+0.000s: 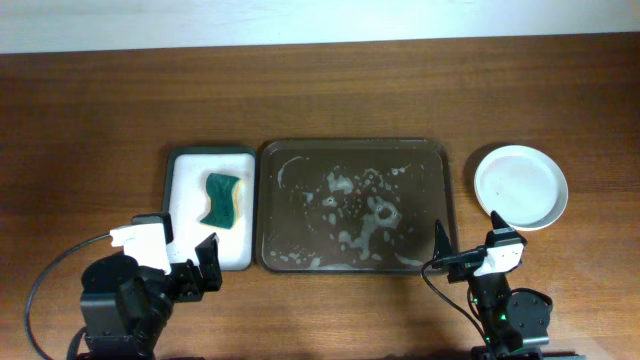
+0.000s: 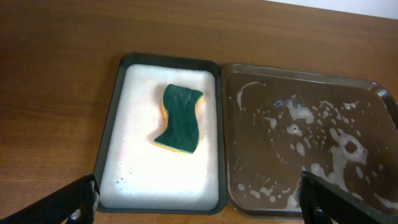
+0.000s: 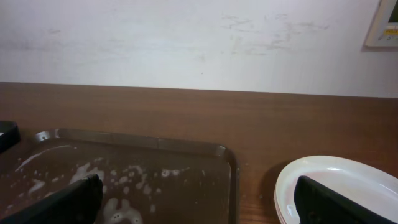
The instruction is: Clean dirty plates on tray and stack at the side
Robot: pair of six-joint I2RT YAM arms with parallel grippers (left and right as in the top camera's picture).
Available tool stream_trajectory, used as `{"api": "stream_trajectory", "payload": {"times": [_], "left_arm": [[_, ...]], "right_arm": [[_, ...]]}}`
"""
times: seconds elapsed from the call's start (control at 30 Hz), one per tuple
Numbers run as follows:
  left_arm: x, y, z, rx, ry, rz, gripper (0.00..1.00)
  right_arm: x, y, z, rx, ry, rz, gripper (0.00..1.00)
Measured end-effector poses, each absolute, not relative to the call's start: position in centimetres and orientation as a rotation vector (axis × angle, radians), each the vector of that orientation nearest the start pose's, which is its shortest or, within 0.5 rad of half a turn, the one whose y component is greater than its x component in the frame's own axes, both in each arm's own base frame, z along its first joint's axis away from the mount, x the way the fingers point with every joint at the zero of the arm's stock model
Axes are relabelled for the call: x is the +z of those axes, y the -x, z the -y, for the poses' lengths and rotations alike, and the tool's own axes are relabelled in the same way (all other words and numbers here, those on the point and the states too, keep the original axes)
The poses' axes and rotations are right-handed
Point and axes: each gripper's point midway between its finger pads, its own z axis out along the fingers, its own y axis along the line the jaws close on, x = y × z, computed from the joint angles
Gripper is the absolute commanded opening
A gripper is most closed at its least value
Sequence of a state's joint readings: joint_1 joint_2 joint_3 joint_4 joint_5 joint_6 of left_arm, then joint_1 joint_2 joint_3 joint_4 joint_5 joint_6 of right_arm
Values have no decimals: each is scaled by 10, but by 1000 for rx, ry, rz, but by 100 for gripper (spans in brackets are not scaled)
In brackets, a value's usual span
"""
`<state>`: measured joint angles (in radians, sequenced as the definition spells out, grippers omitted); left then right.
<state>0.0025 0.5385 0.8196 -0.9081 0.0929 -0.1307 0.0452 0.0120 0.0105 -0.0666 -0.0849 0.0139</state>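
The dark brown tray (image 1: 352,150) sits mid-table with soapy wet patches and no plate on it; it also shows in the left wrist view (image 2: 298,78) and the right wrist view (image 3: 155,144). White plates (image 1: 520,186) sit stacked to the tray's right, no smears visible; their rim shows in the right wrist view (image 3: 336,180). My left gripper (image 1: 195,262) is open and empty at the near table edge, below the small tray. My right gripper (image 1: 462,252) is open and empty near the brown tray's front right corner.
A small black-rimmed white tray (image 1: 182,215) stands left of the brown tray, holding a green and yellow sponge (image 1: 222,199), also in the left wrist view (image 2: 179,118). A pale wall rises behind the table's far edge (image 3: 199,37).
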Motion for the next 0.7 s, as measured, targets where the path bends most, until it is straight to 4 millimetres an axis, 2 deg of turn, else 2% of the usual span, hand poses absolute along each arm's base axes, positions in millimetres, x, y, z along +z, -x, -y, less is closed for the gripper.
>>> {"api": "stream_trajectory", "payload": {"times": [0.17, 0.2, 0.27, 0.33, 0.4, 0.5, 0.53, 0.57, 0.7], "left_arm": [[230, -207, 14, -163, 91, -2170, 99], [219, -203, 13, -156, 93, -2147, 99], [207, -209, 12, -153, 84, -2050, 99], [182, -216, 13, -157, 69, -1931, 99], [173, -223, 13, -160, 58, -1832, 99], [191, -240, 14, -161, 35, -1609, 99], [204, -243, 14, -148, 14, -1500, 99], [202, -244, 13, -125, -1, -1490, 99], [160, -246, 11, -60, -46, -1642, 100]], "right_arm": [[160, -245, -26, 112, 95, -1637, 99], [160, -245, -26, 115, 96, -1637, 99], [160, -245, -26, 114, 96, -1636, 99], [160, -245, -26, 112, 98, -1636, 99], [160, -245, -26, 111, 99, -1636, 99], [160, -245, -26, 109, 101, -1635, 99], [160, -245, -26, 109, 101, -1635, 99], [160, -245, -26, 109, 101, -1636, 99], [160, -245, -26, 109, 102, -1635, 99]]}}
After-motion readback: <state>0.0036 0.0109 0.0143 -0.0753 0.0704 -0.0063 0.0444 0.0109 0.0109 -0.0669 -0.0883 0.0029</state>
